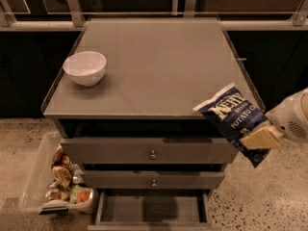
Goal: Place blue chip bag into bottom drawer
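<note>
The blue chip bag is dark navy with white lettering and hangs in the air off the cabinet's front right corner. My gripper is shut on its lower right part, with the white arm reaching in from the right edge. The bottom drawer is pulled open at the foot of the cabinet, a shallow grey tray with a bare floor. The bag is above and to the right of the drawer.
A white bowl sits on the grey cabinet top at the left. Two shut drawers with round knobs are above the open one. A clear plastic bin of snack wrappers stands on the floor at the left.
</note>
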`<state>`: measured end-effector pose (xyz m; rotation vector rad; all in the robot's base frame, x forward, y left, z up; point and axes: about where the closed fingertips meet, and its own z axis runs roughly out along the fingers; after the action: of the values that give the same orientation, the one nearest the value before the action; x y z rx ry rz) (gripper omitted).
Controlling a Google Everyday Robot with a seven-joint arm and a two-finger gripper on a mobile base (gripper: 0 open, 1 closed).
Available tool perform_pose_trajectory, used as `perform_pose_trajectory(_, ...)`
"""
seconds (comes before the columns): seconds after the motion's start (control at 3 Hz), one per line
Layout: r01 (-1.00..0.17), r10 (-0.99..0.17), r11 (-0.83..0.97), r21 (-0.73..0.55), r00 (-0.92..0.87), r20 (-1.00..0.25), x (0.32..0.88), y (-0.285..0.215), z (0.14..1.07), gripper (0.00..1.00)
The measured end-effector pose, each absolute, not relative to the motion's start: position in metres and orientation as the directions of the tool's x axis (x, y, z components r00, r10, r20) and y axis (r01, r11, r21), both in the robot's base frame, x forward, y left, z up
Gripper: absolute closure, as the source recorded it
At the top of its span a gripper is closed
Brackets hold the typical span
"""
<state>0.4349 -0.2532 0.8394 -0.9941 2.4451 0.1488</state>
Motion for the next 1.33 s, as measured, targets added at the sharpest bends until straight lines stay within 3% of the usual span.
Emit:
perform_pose_trajectory(0.67,-0.552,-0.49,0.834,-0.017,-0.725,-0.484,0.395,-0.291,0.797,1.0)
perform_pose_trajectory(1.33,-0.64,-0.482,0.737,0.22,-0.724,-0.493,0.416,-0.251,0.721,1.0)
